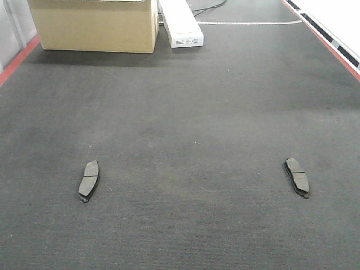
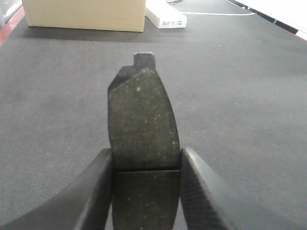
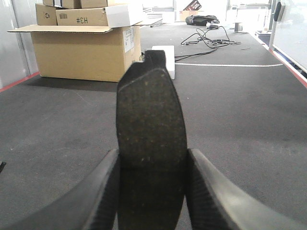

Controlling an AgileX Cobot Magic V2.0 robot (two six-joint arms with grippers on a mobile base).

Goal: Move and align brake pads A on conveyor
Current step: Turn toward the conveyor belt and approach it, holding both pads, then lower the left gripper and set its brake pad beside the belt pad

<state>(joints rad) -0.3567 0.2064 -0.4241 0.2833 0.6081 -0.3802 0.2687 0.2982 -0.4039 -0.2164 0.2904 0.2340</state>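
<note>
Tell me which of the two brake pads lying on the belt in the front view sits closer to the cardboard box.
The left pad, on the same side of the belt as the cardboard box. The right pad lies across the belt, near the opposite edge.

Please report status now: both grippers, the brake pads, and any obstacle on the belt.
Left gripper and right gripper each clamp a pad. Two pads on conveyor. Cardboard box far end.

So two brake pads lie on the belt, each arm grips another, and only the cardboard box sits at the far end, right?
Not quite: besides the cardboard box, a white carton lies there, per the front view. Two brake pads lie on the belt; both jaws hold pads.
</note>
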